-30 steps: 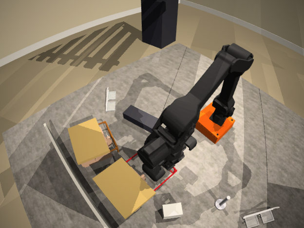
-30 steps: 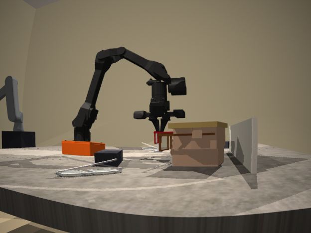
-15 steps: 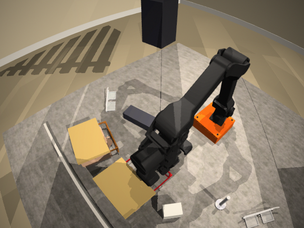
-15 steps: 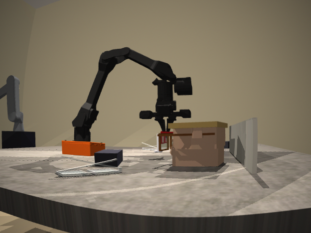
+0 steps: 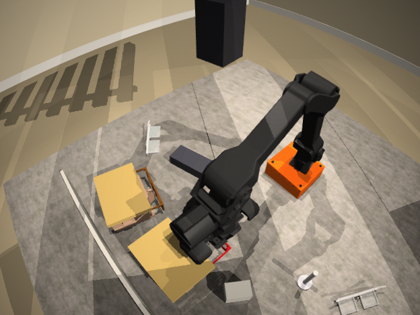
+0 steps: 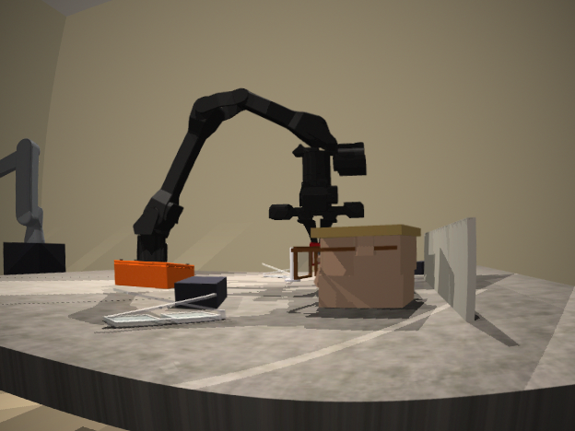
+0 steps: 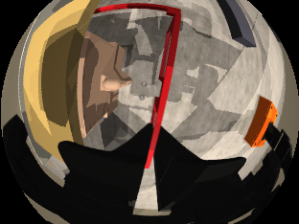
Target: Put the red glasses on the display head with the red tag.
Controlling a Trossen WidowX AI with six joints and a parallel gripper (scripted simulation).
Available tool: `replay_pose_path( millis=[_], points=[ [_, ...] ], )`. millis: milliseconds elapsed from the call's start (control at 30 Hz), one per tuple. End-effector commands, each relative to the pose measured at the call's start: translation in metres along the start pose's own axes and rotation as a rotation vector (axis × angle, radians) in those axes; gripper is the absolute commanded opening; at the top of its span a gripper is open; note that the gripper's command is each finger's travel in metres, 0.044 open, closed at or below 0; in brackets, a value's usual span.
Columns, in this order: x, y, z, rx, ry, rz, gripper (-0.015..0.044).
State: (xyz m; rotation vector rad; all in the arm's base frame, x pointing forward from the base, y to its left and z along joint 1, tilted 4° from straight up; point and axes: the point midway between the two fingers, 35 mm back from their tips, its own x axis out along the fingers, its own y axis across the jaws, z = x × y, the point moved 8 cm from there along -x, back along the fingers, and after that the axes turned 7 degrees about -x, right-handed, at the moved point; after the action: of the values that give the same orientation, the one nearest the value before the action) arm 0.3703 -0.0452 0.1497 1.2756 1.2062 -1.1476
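Gripper [image 5: 219, 244] [image 6: 319, 238] [image 7: 152, 127] clenched on red glasses [image 5: 223, 254] [image 6: 314, 244] [image 7: 165, 91] by front frame. Glasses aloft, just before face of nearer display head [image 5: 171, 259] [image 7: 101, 83], one temple reaching alongside. Other head [image 5: 122, 194] [image 6: 366, 273] wears brown glasses [image 5: 154, 186] [image 6: 301, 249]. Red tag not discernible.

Plain tan walls [image 5: 379, 30] [image 6: 417, 92]; pale baseboard [image 5: 135, 30] where they meet the tan floor [image 5: 162, 44]. Grey mottled tabletop [image 5: 237, 87] [image 6: 278, 356], dark edge. Hard light throws slatted shadow on floor, angular patches across tabletop.
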Motion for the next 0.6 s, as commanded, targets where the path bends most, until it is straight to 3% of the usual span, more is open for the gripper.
replay_pose_path(
  millis=[0, 567],
  points=[
    [0.001, 0.007, 0.001, 0.002, -0.003, -0.004, 0.0],
    [0.0, 0.026, 0.003, 0.002, -0.003, -0.002, 0.0]
  ],
)
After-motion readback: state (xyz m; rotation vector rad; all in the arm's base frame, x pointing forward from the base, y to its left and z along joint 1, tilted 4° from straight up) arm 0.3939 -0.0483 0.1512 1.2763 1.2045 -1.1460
